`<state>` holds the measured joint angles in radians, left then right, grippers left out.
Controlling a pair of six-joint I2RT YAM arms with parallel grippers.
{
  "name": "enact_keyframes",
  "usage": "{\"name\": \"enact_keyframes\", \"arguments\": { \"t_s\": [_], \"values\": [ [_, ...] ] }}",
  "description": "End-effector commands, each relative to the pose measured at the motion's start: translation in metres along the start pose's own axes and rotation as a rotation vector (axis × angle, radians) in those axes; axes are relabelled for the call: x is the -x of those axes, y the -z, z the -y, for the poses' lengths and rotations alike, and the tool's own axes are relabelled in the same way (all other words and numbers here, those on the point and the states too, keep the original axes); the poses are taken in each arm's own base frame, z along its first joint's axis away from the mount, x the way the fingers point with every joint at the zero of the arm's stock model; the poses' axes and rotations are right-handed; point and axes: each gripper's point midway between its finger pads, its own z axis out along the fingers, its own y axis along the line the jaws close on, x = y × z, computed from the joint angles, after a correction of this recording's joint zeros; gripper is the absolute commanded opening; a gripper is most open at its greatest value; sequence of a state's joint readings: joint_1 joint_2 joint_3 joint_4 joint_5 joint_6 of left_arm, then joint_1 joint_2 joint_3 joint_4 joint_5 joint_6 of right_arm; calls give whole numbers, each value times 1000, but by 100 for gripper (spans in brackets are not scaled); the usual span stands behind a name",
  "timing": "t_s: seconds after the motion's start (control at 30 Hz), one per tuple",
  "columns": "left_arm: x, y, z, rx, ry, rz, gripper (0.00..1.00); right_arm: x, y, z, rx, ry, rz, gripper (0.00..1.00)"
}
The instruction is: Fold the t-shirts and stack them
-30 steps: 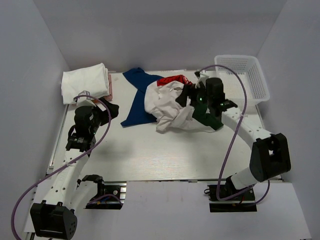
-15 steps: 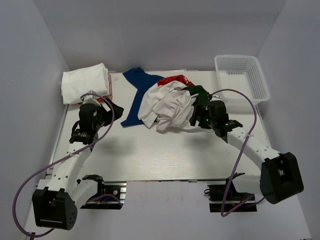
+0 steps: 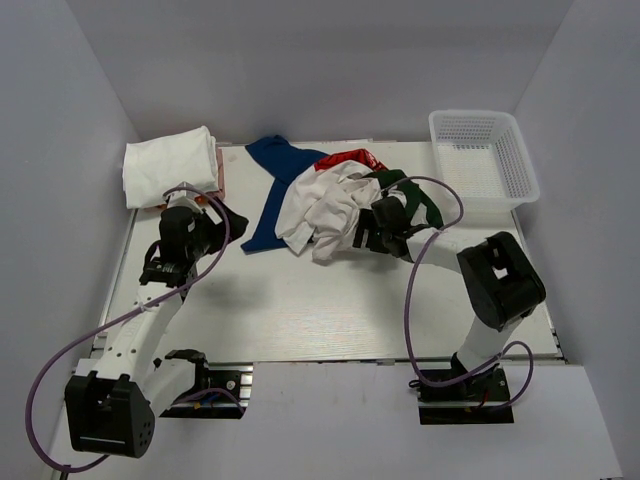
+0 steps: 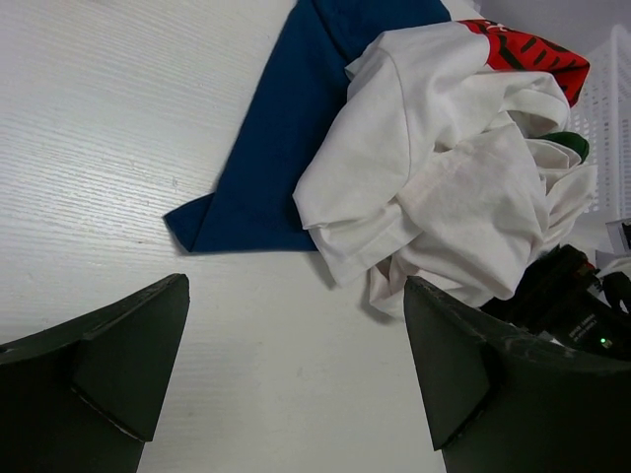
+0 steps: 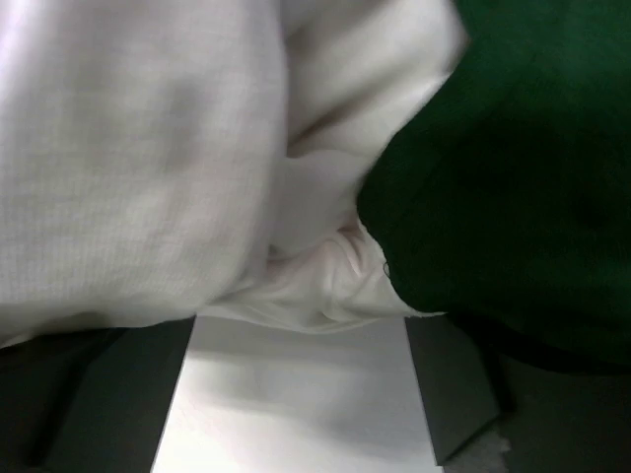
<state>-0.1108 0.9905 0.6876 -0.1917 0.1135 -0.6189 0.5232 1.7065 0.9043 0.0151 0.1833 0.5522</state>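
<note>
Left wrist view: lettering on red t-shirt [image 4: 527, 49] unreadable; left pincer [image 4: 296, 286] and right pincer [image 5: 299, 345] both gape apart.

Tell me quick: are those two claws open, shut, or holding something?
Left gripper: open, holding nothing.
Right gripper: open, right up against the crumpled white cloth t-shirt, gripping nothing.

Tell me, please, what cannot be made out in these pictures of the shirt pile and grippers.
- Right gripper: in the top view its tips are hidden by its wrist and the white t-shirts.
- Right wrist view: cloth too close and blurred to tell which edge lies ahead.
- Red t-shirt: lettering mostly covered by white cloth, too small from above.
- Dark green t-shirt: mostly buried.
</note>
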Motion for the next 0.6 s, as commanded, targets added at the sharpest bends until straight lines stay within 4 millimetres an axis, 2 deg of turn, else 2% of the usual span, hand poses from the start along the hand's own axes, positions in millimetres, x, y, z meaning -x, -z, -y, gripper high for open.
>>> {"name": "enact_keyframes", "arguments": {
  "t_s": [0.0,0.03,0.07,0.13,0.17,0.23,0.3,0.37,0.4,0.47,0.57],
  "values": [
    [17,10,8,-7,-11,56,99,-4,-23,9,-93,-29,26,87],
    [17,10,8,-7,-11,56,99,0,-25,15,-137,-36,54,81],
    [17,10,8,-7,-11,56,99,-3,-28,19,-163,-51,55,60],
    [16,10,9,-14,-21,50,97,0,-26,33,-245,-72,92,38],
    [16,10,9,-14,-21,50,96,5,-22,35,-253,-81,111,22],
    [15,10,11,-21,-21,45,96,18,-12,33,-262,-77,163,0],
    [15,10,11,-22,-21,45,93,36,3,30,-249,-68,217,0],
    [15,10,11,-22,-21,45,93,58,24,14,-186,-65,279,0],
    [14,10,12,-29,-21,40,93,81,50,1,-132,-16,345,0],
    [15,10,16,-47,-23,42,93,104,74,-13,-89,17,427,0],
    [13,9,19,-70,-24,26,93,152,136,-41,21,44,597,0]
  ]
}}
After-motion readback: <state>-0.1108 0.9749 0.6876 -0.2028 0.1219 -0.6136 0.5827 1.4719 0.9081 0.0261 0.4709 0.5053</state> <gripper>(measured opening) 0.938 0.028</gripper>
